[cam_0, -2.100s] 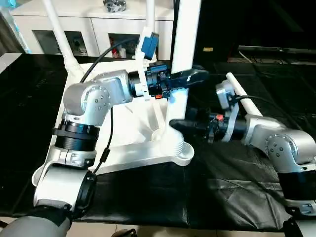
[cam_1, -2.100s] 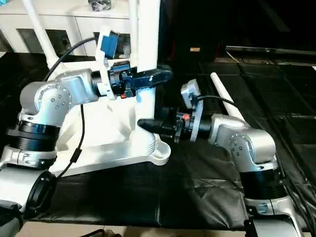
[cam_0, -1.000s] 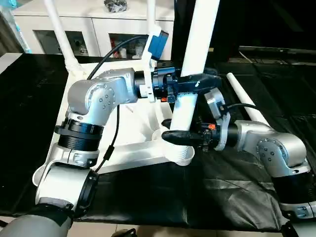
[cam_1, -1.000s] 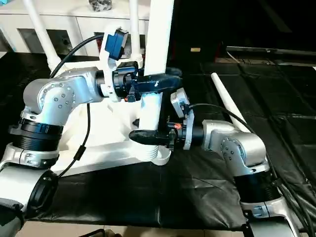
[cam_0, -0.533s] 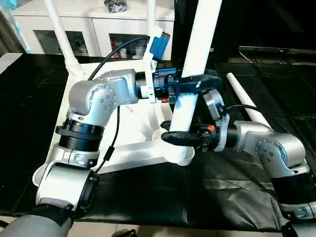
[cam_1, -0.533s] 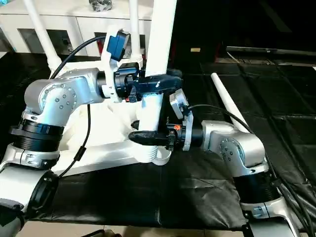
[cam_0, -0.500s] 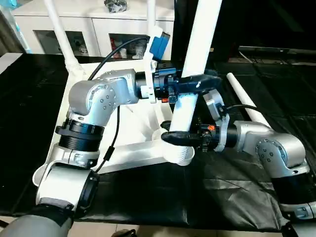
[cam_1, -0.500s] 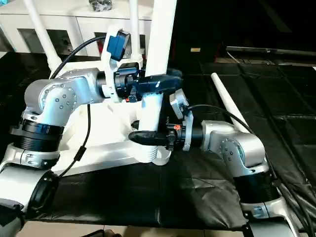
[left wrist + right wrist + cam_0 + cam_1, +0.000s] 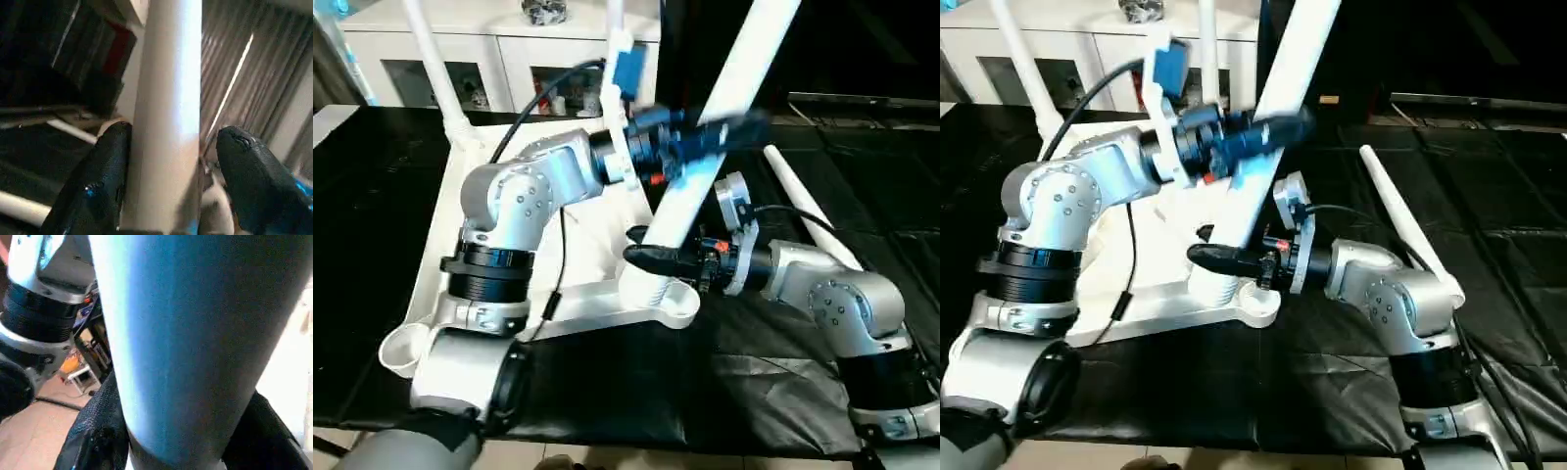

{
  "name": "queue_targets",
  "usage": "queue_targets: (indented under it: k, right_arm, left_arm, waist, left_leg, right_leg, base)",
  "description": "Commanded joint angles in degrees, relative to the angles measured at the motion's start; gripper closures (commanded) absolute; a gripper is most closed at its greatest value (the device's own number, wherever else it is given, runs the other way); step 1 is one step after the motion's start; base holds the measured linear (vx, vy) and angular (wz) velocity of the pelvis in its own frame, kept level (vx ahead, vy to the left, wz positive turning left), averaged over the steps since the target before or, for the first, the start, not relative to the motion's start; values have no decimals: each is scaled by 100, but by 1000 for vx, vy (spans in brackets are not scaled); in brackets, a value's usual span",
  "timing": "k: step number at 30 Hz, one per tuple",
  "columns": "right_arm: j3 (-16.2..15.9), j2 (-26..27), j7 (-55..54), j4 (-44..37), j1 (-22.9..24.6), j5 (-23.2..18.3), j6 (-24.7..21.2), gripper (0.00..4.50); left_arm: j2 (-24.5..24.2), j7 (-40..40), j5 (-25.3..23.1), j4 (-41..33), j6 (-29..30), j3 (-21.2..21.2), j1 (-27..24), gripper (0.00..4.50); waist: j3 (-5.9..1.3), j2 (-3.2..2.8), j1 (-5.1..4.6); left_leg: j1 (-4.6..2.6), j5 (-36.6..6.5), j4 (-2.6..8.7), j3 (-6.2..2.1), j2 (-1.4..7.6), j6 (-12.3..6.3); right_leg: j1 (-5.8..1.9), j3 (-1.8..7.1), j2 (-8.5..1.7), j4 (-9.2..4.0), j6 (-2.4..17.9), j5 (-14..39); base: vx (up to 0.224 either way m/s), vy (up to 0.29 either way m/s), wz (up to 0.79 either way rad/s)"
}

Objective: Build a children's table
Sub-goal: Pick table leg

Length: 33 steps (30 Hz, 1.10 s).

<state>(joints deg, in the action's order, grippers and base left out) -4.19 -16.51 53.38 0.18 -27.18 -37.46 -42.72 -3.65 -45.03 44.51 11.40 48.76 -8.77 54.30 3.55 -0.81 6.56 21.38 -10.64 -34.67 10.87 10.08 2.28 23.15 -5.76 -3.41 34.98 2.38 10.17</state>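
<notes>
Black sheeting (image 9: 607,392) is covering the work surface across the lower frame, where the white tabletop (image 9: 592,250) is lying ribbed side up at centre. Nearest the camera, the corner socket (image 9: 668,304) at lower centre is standing empty beside the foot of a tapered leg (image 9: 724,88), which is leaning up toward the upper right. The right gripper (image 9: 656,258) is reaching in from the right and pinching the leg low, just above the foot, a black finger on each side in its wrist view. Higher up, the left gripper (image 9: 715,137) is straddling the same leg; in its wrist view one finger is touching the tube while the other (image 9: 254,171) is standing off it, so the jaws appear to be spreading.

Judged from this, the leg-seating step is under way; the next move calls for righting the tilted leg and pressing it home. A spare leg (image 9: 808,211) is lying at right; two fitted legs (image 9: 429,59) are rising at upper left before a white cabinet (image 9: 509,49). Motion blur is smearing the left gripper.
</notes>
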Motion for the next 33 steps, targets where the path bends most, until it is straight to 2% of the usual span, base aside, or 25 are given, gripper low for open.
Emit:
queue_targets:
  k: [1, 5, 8, 10, 11, 12, 15, 18, 22, 23, 24, 25, 26, 28, 29, 31, 33]
  right_arm:
    - [239, 25, -326, 81, 25, 101, 73, 256]
    - [288, 86, -476, 152, 70, 244, 331, 256]
    - [350, 151, -616, 191, 112, 332, 569, 257]
    - [544, 263, -1074, 283, 174, 494, 834, 257]
    - [609, 290, -1245, 301, 212, 576, 942, 257]
    - [611, 283, -1371, 305, 243, 695, 1036, 257]
    - [466, 210, -1610, 252, 409, 1178, 1440, 257]
    - [319, 225, -1781, 176, 623, 1520, 1821, 257]
    - [146, 241, -2187, 24, 917, 1838, 1836, 257]
    - [134, 267, -2251, -3, 979, 1879, 1860, 257]
    - [120, 307, -2276, -64, 1055, 1876, 1857, 257]
    - [93, 361, -2283, -140, 1141, 1882, 1887, 257]
    - [77, 392, -2278, -191, 1189, 1883, 1909, 257]
    - [27, 433, -2287, -244, 1256, 1908, 1950, 257]
    - [-6, 453, -2305, -249, 1275, 1930, 1959, 257]
    - [-51, 480, -2341, -255, 1296, 1963, 1979, 257]
    - [-90, 481, -2361, -263, 1297, 1980, 2003, 257]
  left_arm:
    - [19, 167, 393, -161, 103, -319, 197, 147]
    - [-95, 365, 675, -175, 233, -683, 169, 147]
    - [-216, 396, 633, -248, 247, -706, 103, 147]
    - [-641, 138, 124, -414, 30, -342, -175, 147]
    - [-878, -36, -165, -509, -88, -70, -337, 147]
    - [-1067, -217, -380, -598, -192, 176, -479, 147]
    - [-1627, -659, -917, -917, -458, 882, -942, 147]
    - [-2009, -885, -1173, -1227, -567, 1341, -1342, 147]
    - [-2451, -1016, -1632, -1494, -793, 1930, -1786, 147]
    - [-2558, -1060, -1832, -1513, -926, 2102, -1888, 147]
    - [-2686, -1104, -2117, -1484, -1127, 2345, -2010, 147]
    - [-2838, -1162, -2475, -1428, -1364, 2643, -2143, 147]
    - [-2923, -1195, -2678, -1395, -1496, 2811, -2214, 147]
    - [-3017, -1190, -2851, -1375, -1541, 3009, -2306, 147]
    - [-3026, -1162, -2892, -1352, -1530, 3085, -2351, 147]
    - [-3010, -1088, -2906, -1323, -1452, 3165, -2415, 147]
    - [-2963, -950, -3037, -1229, -1447, 3270, -2477, 147]
  waist:
    - [-475, 61, 30]
    - [-465, 67, 36]
    - [-464, 64, 20]
    - [-459, 49, 9]
    - [-459, 67, 7]
    - [-451, 50, -9]
    - [-458, 15, -30]
    - [-453, -9, -35]
    - [-430, -15, -57]
    - [-412, -14, -69]
    - [-399, -17, -85]
    - [-392, -16, -93]
    - [-376, -38, -112]
    - [-394, -29, -156]
    - [-396, -54, -170]
    - [-399, -49, -174]
    - [-400, -78, -175]
  left_leg:
    - [-15, -410, 293, -161, 277, -292]
    - [-38, -433, 297, -152, 273, -282]
    - [-44, -417, 302, -155, 281, -298]
    - [-47, -395, 329, -175, 307, -260]
    - [-70, -423, 348, -189, 323, -230]
    - [-73, -405, 343, -159, 301, -187]
    - [-86, -391, 355, -162, 319, -90]
    - [-95, -508, 370, -164, 332, -19]
    - [-100, -696, 382, -160, 315, 14]
    - [-86, -785, 396, -167, 315, 41]
    - [-112, -944, 406, -169, 316, 69]
    - [-109, -990, 416, -181, 307, 51]
    - [-122, -1120, 433, -187, 316, 77]
    - [-124, -1142, 438, -196, 307, 94]
    - [-128, -1130, 431, -191, 311, 111]
    - [-125, -1149, 428, -192, 317, 117]
    - [-124, -1176, 424, -196, 315, 121]
  right_leg:
    - [-409, 327, -532, -453, 849, 1186]
    - [-386, 333, -522, -468, 726, 1406]
    - [-380, 334, -516, -465, 705, 1354]
    - [-357, 346, -529, -447, 662, 1359]
    - [-352, 353, -545, -453, 603, 1427]
    - [-351, 361, -518, -447, 569, 1415]
    - [-337, 373, -516, -420, 539, 1332]
    - [-336, 385, -536, -404, 645, 1275]
    - [-339, 391, -534, -444, 661, 1418]
    - [-349, 392, -537, -460, 611, 1601]
    - [-332, 393, -534, -489, 532, 1842]
    - [-331, 390, -526, -523, 468, 1960]
    - [-313, 398, -525, -541, 334, 2160]
    - [-320, 390, -522, -546, 267, 2209]
    - [-310, 392, -521, -537, 314, 2152]
    - [-311, 394, -527, -527, 416, 2049]
    - [-315, 392, -521, -507, 537, 1882]
  base:
    - [0, 0, 0]
    - [0, 0, 0]
    - [0, 0, 0]
    - [0, 0, 0]
    - [0, 0, 0]
    - [0, 0, 0]
    - [0, 0, 0]
    - [0, 0, 0]
    - [0, 0, 0]
    - [0, 0, 0]
    - [0, 0, 0]
    - [0, 0, 0]
    - [0, 0, 0]
    - [0, 0, 0]
    - [0, 0, 0]
    - [0, 0, 0]
    - [0, 0, 0]
